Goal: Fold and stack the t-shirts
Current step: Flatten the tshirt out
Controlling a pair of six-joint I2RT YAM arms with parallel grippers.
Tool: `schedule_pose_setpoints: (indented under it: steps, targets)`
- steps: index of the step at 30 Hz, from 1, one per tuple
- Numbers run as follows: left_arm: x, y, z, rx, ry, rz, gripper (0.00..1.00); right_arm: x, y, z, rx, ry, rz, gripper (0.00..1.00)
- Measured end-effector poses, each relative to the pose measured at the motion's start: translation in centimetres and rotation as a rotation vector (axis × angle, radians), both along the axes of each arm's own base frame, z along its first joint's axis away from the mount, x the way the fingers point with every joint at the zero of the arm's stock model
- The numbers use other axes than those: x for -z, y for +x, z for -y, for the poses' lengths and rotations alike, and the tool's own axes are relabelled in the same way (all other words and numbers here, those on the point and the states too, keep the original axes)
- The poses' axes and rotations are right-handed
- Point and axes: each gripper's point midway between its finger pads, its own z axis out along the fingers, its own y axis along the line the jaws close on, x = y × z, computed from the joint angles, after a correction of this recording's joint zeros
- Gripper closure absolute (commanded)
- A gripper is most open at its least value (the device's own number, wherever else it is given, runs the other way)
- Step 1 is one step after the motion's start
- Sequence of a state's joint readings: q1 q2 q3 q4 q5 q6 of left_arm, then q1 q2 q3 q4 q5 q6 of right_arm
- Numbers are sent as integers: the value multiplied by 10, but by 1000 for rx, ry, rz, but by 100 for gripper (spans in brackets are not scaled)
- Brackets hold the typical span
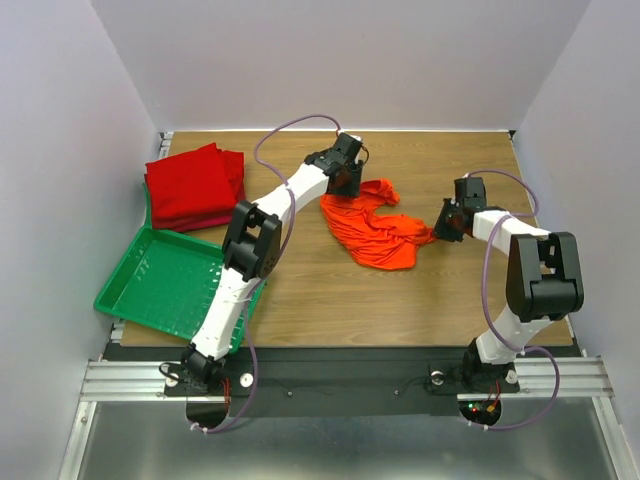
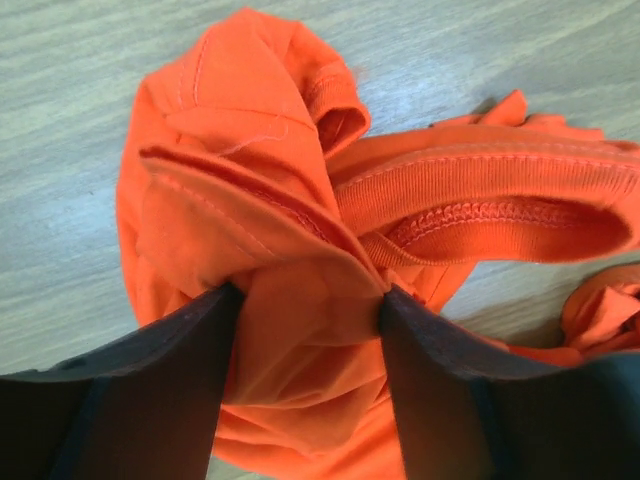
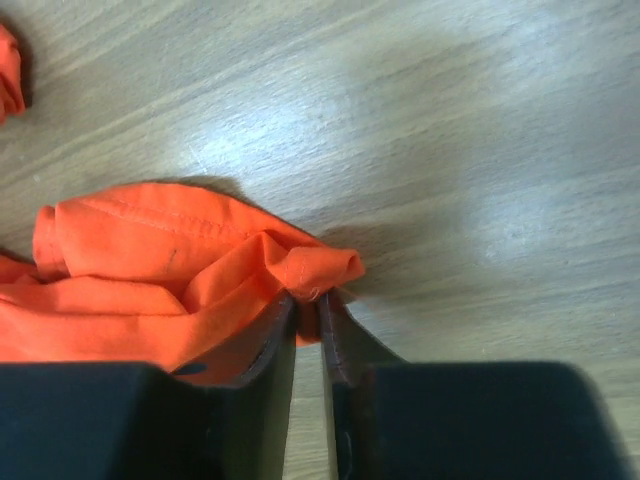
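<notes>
A crumpled orange t-shirt (image 1: 375,228) lies on the wooden table between the two arms. My left gripper (image 1: 345,183) is at the shirt's far left end, its jaws closed around a thick bunch of the orange cloth (image 2: 300,330) near the collar (image 2: 480,205). My right gripper (image 1: 447,226) is at the shirt's right end, jaws nearly together and pinching a small fold of its hem (image 3: 315,275). Folded deep red t-shirts (image 1: 195,185) lie stacked at the far left of the table.
A green plastic grid tray (image 1: 165,280) sits at the near left, partly over the table's edge, under the left arm. Bare wooden table (image 1: 400,300) shows in front of the orange shirt. White walls stand close on three sides.
</notes>
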State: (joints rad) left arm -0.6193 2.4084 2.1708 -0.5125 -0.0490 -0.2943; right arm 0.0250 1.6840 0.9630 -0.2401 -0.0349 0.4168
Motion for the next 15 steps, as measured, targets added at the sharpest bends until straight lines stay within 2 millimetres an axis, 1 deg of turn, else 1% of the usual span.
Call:
schedule_pose_setpoints:
  steps: [1,2,3,7,9,10,12,14,15]
  targets:
    - [1,0,1,3,-2,-3,88,0,1,1,3,1,2,92]
    - [1,0,2,-1,-11,-7,99,0,1,1,3,0,3,97]
    - [-1,1,2,2,-16,-3,100,1,2,2,7,1,3,100]
    - [-7,7,2,-14,-50,5,100,1,3,6,17,1,1,100]
    - [-8,11,0,-29,-80,-6,100,-3,7,10,28,1,14,100]
    - [-9,15,-5,-43,-92,-10,100,-8,10,15,40,1,27,100]
    - [-13,24,-15,-77,-134,-24,100,-23,15,29,75,4,63,100]
    - [-25,39,-34,-123,-202,-20,100,-53,26,54,132,-2,132,100]
    - [-34,46,-47,-149,-235,-15,100,-71,33,67,158,-11,176,100]
